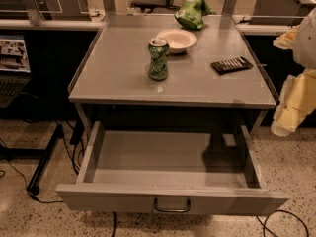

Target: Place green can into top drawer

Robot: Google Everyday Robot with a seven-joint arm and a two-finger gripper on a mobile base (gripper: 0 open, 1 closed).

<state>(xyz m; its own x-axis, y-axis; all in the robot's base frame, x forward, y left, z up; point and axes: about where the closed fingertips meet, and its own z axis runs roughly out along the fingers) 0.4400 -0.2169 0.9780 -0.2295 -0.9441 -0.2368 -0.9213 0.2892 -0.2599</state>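
Observation:
The green can [158, 59] stands upright on the grey table top [123, 78], left of centre and just in front of a white bowl. The top drawer [168, 159] under the table is pulled fully out, with nothing inside; its front panel carries a small metal loop handle [172, 206]. My arm comes in at the right edge of the view, and its pale gripper [285, 125] hangs beside the table's right front corner, well to the right of the can and above the floor. The gripper holds nothing that I can see.
A white bowl [176, 39] sits behind the can. A green snack bag [190, 11] lies at the table's back edge. A black remote-like object [231, 65] lies at the right. A dark stand and cables [44, 167] are on the floor at left.

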